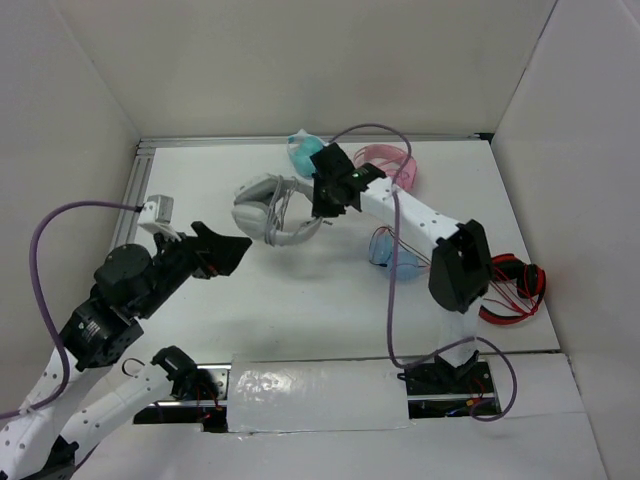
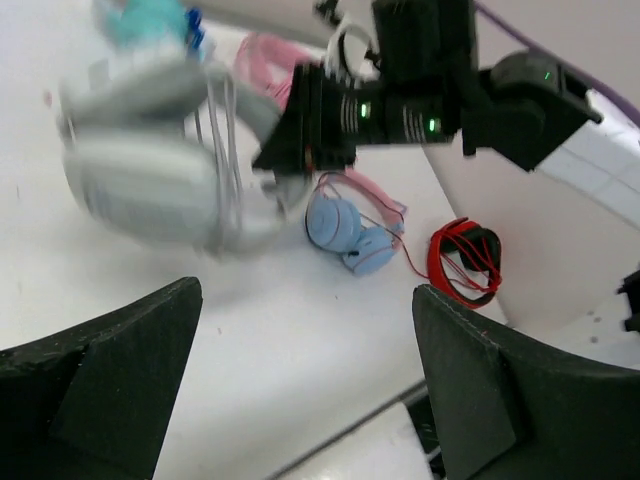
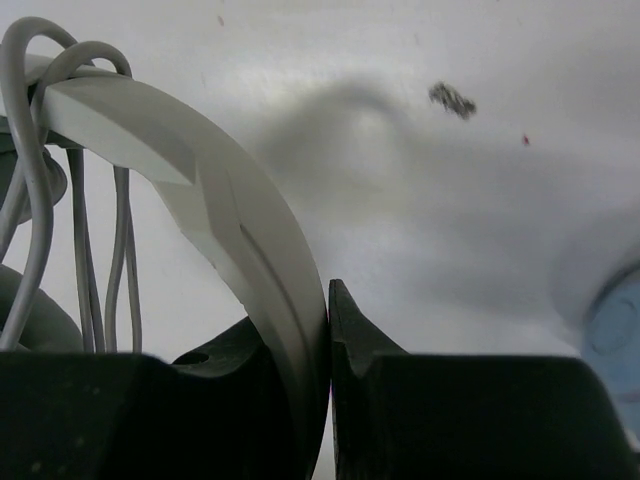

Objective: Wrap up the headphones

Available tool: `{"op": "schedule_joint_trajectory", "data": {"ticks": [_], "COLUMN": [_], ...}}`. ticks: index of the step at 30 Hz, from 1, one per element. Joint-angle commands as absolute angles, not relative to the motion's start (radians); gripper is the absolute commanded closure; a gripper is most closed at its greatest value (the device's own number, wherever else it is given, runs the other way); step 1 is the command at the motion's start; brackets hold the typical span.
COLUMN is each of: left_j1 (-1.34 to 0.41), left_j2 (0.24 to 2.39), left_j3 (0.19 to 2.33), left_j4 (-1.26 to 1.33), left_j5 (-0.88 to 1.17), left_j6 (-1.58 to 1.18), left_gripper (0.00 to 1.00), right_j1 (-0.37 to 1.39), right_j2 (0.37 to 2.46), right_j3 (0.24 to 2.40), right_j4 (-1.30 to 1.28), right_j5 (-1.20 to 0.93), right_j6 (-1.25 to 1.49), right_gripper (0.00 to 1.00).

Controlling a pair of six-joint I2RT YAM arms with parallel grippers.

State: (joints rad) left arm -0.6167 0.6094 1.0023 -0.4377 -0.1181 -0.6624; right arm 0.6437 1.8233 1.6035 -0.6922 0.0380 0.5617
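Our right gripper point(image 3: 327, 300) pinches the curved band of the large light-grey padded over-ear headphones point(image 3: 235, 225). Our left gripper point(image 2: 305, 320) stands wide open, apart from them.

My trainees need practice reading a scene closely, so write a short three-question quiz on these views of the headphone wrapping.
1. True or false: the left gripper stands open and empty.
2. The right gripper grips the grey headphones by: A an ear cup; B the headband; C the cable plug.
3. Fill in: the pair lying farthest right is mainly ____.
Key: 1 true; 2 B; 3 red.
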Motion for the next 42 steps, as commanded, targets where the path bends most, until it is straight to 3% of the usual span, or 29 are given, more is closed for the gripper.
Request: {"op": "schedule_joint_trajectory", "data": {"ticks": [1, 5, 12, 15, 24, 40, 42], "left_j1": [-0.615, -0.617, -0.615, -0.617, -0.617, -0.617, -0.617], "left_j2": [0.577, 0.577, 0.552, 0.514, 0.397, 0.399, 0.396], "left_j3": [0.939, 0.943, 0.910, 0.911, 0.871, 0.854, 0.854], "left_j4": [-0.619, -0.740, -0.857, -0.897, -0.864, -0.862, -0.853], "left_j5": [-0.216, -0.251, -0.319, -0.336, -0.265, -0.255, -0.253], "left_j6": [-0.911, -1.015, -1.213, -1.241, -1.261, -1.261, -1.253], "left_gripper": [0.01, 0.01, 0.01, 0.01, 0.01, 0.01, 0.01], "right_j1": [0.672, 0.669, 0.683, 0.707, 0.837, 1.026, 1.038], "right_j2": [1.945, 2.149, 2.333, 2.442, 2.529, 2.649, 2.642], "right_j3": [1.851, 2.090, 2.259, 2.429, 2.457, 2.508, 2.500], "right_j4": [-0.670, -0.715, -0.600, -0.632, -0.522, -0.408, -0.416], "right_j5": [0.094, 0.112, 0.111, 0.086, 0.064, 0.054, 0.086], "right_j6": [0.711, 0.820, 1.011, 1.002, 1.005, 0.951, 0.954], "right_gripper": [1.00, 1.00, 1.00, 1.00, 1.00, 1.00, 0.92]}}
